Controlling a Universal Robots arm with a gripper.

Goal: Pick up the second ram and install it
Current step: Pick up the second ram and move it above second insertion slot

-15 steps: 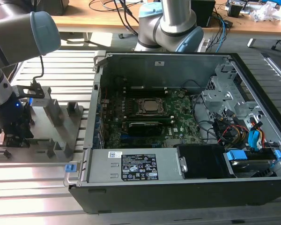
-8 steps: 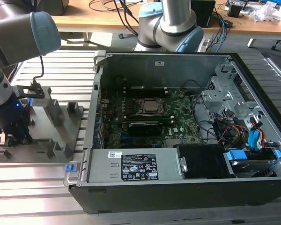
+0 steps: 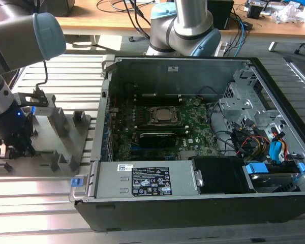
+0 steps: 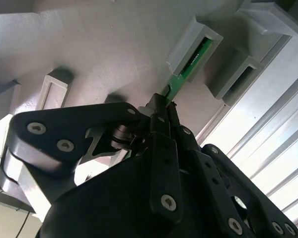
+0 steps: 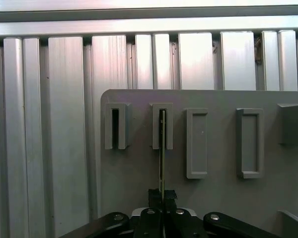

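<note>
- Ribbed aluminium table carries everything; a grey holder tray lies low toward the exterior view's left; an open computer case takes the middle and the exterior view's right.
- One arm reaches down over the tray; its gripper is clamped on the ram; the fingers press the flat faces of its near end, which I judge the squarest hold on so thin a board.
- The ram stands on edge, its far end seated in a narrow slot block on the tray; the slot evidently keeps it upright so the fingers can close from either side; it looks not yet lifted clear.
- Counted in the first wrist view: two narrow slot blocks, one holding the ram and the other showing a dark gap; two shallow rectangular pockets beside them; one ram.
- Inside the case lies one green motherboard, flat, with one CPU socket near its centre; the case faces upward with its side off, presumably so the arm can come in from above.
</note>
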